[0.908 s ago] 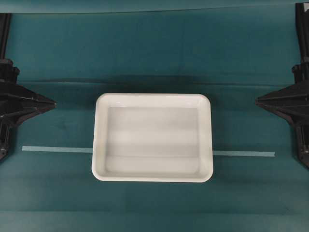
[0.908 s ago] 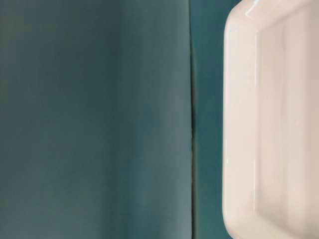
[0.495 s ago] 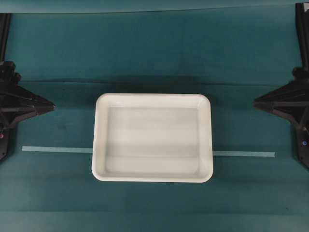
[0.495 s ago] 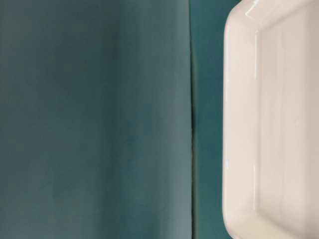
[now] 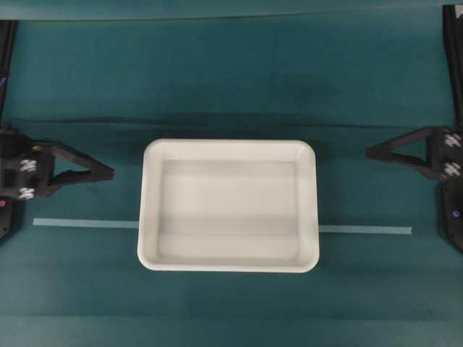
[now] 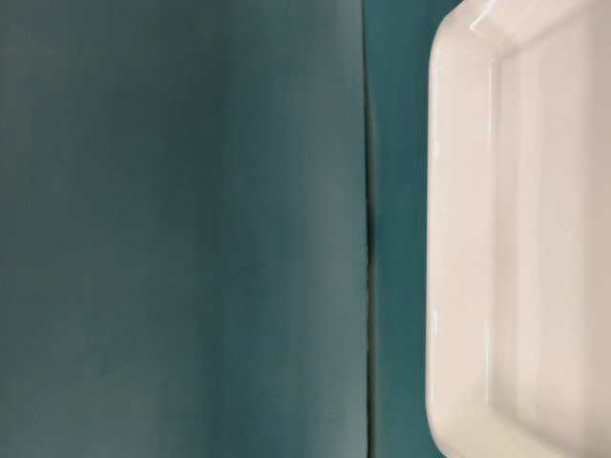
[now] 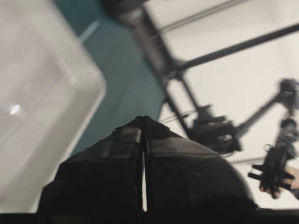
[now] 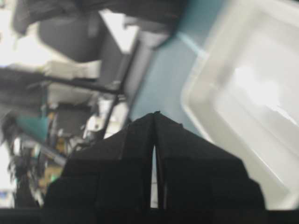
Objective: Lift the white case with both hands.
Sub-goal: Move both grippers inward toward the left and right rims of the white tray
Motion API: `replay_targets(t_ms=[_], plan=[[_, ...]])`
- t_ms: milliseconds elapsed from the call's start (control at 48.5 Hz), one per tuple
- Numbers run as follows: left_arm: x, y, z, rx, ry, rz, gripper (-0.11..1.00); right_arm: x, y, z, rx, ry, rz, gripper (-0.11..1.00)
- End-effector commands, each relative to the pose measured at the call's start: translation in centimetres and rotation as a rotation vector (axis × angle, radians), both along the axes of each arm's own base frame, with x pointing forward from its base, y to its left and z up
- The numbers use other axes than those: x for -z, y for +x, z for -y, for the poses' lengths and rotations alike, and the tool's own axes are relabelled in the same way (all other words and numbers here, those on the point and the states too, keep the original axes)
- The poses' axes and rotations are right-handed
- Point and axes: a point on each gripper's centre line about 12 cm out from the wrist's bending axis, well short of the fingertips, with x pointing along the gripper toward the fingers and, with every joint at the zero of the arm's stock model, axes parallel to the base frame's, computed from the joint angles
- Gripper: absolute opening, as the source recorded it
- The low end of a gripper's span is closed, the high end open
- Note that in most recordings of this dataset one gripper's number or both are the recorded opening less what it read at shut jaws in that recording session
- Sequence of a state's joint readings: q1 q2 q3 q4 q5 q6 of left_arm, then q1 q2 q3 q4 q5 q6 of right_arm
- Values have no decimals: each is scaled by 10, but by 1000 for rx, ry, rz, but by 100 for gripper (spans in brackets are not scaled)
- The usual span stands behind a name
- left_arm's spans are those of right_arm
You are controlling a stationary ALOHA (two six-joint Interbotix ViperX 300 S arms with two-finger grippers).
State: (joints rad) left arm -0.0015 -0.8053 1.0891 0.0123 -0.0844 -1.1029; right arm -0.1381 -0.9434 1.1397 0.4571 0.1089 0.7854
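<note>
Teal cloth covers the surface (image 5: 231,79), with a horizontal fold across it just behind the tray and a thin pale strip of tape (image 5: 365,230) running left to right, passing under the tray's front half. At the centre of the overhead view lies the white case (image 5: 228,206), a shallow rectangular tray with rounded corners, a rolled rim and sloped inner walls, resting flat on the cloth with nothing inside. In the table-level view only one long side and two rounded corners of the white case (image 6: 520,239) are seen, close against the lens, beside a dark seam in the cloth.

Left claw (image 5: 108,173): pointed toward the tray's left rim, level with the tray's upper half, apart from it with bare cloth between. The left wrist view shows its two black wedges pressed together at the tip (image 7: 142,119), with only a hairline of light between them lower down; it holds nothing. White square markers sit on its body.

Right claw (image 5: 370,152): pointed toward the tray's right rim, likewise apart from it and touching nothing. In the right wrist view its wedges meet at the tip (image 8: 154,114), closed on nothing, with the tray's corner blurred beyond.
</note>
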Motion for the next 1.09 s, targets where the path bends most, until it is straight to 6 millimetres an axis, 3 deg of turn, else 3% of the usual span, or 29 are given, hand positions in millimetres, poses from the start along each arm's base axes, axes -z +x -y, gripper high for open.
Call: replay_targets(t_ms=[0, 144, 289, 351, 475, 578, 681, 805, 887, 1073], plan=[[2, 10, 0, -2, -3, -35, -4, 15, 4, 2, 13, 58, -84, -1], [9, 11, -5, -21, -5, -64, -4, 30, 2, 0, 2, 84, -158, -1], [13, 10, -8, -37, -9, -77, -4, 33, 2, 1, 13, 89, -161, 5], [16, 10, -9, -39, -9, -90, -4, 34, 2, 3, 23, 91, -162, 13], [20, 9, -9, -41, -12, -107, 0, 38, 4, 6, 42, 113, -181, 44], [24, 9, -9, -45, -32, -119, 14, 43, 6, 6, 53, 136, -204, 73], [33, 7, -9, -59, -79, -154, 42, 48, 8, 6, 55, 147, -226, 91], [49, 3, -10, -91, -156, -218, 80, 60, 9, 7, 66, 166, -268, 92], [62, 2, -11, -106, -180, -258, 95, 68, 10, 8, 82, 181, -290, 92], [88, -1, -20, -152, -184, -328, 95, 89, 13, 13, 136, 200, -314, 92]])
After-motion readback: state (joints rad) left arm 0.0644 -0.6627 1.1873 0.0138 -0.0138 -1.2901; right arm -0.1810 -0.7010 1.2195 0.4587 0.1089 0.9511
